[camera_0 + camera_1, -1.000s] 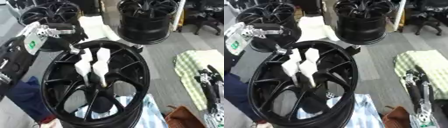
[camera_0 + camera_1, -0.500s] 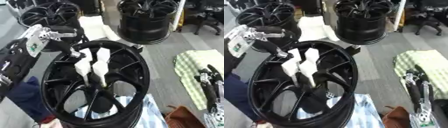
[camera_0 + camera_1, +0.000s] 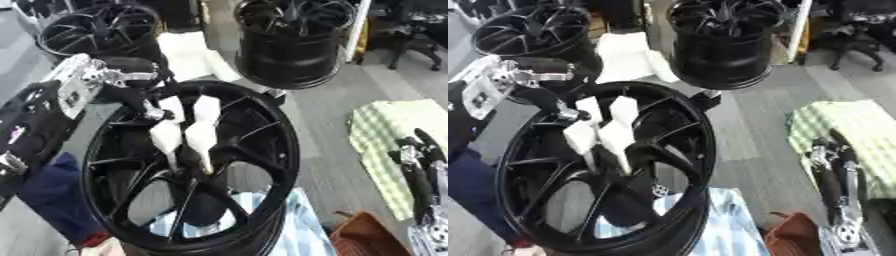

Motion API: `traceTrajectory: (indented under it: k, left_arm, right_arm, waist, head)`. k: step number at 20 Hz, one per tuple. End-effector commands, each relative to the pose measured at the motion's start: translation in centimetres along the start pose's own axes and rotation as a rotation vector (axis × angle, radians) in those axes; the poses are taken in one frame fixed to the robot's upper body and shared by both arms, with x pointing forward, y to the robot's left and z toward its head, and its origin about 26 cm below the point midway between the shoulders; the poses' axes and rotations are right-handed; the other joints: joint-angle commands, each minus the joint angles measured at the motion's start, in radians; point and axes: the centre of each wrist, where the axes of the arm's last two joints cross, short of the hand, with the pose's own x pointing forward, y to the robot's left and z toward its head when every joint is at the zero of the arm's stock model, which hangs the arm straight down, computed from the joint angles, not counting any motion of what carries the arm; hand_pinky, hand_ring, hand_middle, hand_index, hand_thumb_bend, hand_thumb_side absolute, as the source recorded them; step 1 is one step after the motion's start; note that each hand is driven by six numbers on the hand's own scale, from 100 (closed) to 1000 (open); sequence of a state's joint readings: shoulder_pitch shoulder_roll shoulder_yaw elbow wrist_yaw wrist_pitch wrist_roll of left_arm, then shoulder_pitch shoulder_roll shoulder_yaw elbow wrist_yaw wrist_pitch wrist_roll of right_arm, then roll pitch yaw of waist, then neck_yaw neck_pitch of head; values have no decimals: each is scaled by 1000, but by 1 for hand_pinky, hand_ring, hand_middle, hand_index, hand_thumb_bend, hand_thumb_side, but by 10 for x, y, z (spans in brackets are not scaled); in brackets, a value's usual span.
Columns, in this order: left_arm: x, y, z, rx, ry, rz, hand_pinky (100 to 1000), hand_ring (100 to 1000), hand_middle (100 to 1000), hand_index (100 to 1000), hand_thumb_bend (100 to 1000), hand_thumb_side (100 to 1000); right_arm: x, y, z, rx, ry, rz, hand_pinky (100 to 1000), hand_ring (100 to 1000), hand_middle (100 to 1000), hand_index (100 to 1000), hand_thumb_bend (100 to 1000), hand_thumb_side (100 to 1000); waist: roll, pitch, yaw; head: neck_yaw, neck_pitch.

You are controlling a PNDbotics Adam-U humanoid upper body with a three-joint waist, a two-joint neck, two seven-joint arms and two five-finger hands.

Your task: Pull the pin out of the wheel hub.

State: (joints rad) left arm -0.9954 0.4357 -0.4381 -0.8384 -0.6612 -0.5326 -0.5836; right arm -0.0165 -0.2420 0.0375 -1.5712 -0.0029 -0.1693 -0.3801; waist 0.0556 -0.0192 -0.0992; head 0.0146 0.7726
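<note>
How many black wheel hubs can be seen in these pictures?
3: one large wheel hub in front under the left hand, one at the far left, one lying flat at the far centre. More may be hidden.

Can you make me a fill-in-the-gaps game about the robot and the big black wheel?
1. The left robot hand reaches over the rim of the big ____ wheel hub.
2. The block-headed pegs standing around the wheel's centre are ____.
3. The right robot hand rests near the picture's lower ____ corner.

Missing words: black; white; right
</note>
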Motion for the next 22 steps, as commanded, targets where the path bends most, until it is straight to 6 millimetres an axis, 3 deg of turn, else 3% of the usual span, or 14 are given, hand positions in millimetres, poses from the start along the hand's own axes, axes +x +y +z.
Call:
traceTrajectory:
  k: [1,4,6,9,10,11,22]
  left_arm:
    - [-1,8,3,-328,-241,-261,501,1000,556,816,369,625]
    - [-2,8,3,-329,-248,-267,470,1000,514,780,342,600]
    - [-2,8,3,-326,-256,-267,436,1000,470,736,276,540]
    - [-3,7,3,-317,-267,-260,432,1000,465,731,265,531]
    - [-3,9,4,-301,-273,-254,407,1000,413,684,151,413]
    - [-2,12,5,-283,-279,-247,405,1000,409,681,122,381]
    - [7,61,35,-99,-282,-217,401,1000,372,651,100,226]
  right_arm:
    - [5,-1,-5,1,-23,-3,726,638,694,920,100,657]
    - [5,-1,-5,1,-23,-3,726,638,694,920,100,657]
    - [5,-1,-5,0,-22,-3,726,638,694,920,100,657]
    - [5,-1,-5,0,-23,-2,726,638,694,920,100,657]
    - [5,-1,-4,-1,-22,-2,726,637,693,920,100,657]
    - [5,-1,-4,-2,-21,-3,726,637,693,920,100,657]
    - [4,-2,-4,-7,-17,-2,726,637,693,919,100,658]
  waist:
    - [-4,-13,-1]
    - [-4,-13,0]
    - [-4,-13,0]
    - [-4,-13,1]
    - [-5,-14,1]
    - [-5,-14,1]
    - [-5,-18,5]
  head:
    - [0,-3]
    - [0,-3]
    - [-1,-3]
    - [-1,-3]
    - [-1,-3]
    - [-1,-3]
    - [-3,-3]
